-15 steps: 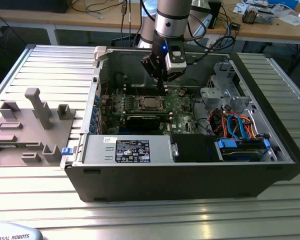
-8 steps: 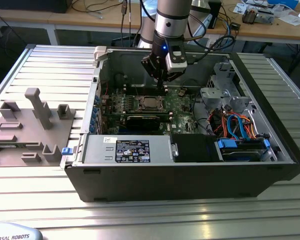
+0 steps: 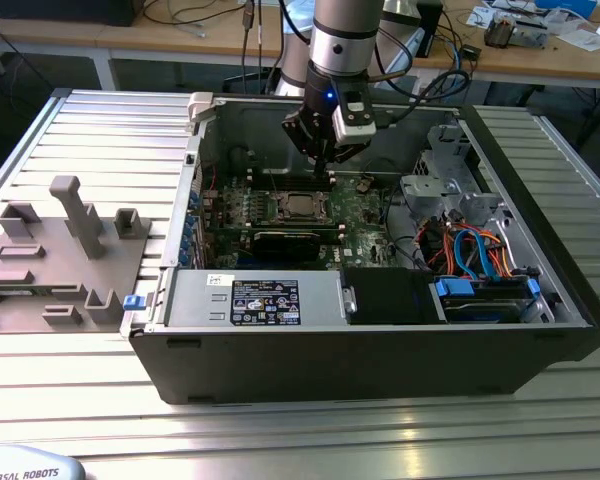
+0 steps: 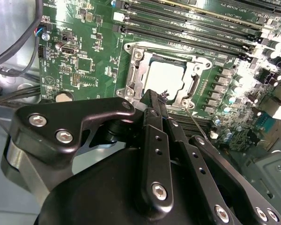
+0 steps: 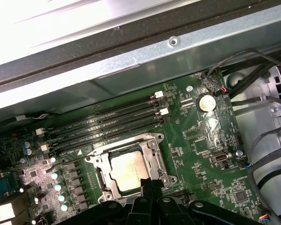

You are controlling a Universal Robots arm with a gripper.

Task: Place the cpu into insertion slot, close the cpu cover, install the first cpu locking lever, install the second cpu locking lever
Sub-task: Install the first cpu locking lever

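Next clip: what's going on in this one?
A robot arm is working inside an open computer case. The cpu sits in its socket on the motherboard, with the cpu cover lying flat around it. The gripper, fingers shut, hangs at the socket's edge, just above the cover.

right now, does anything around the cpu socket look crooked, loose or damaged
Nothing spilled or damaged. The cpu sits flat under the cpu cover, but a thin locking lever angles out away from the cover, so it looks unlatched.
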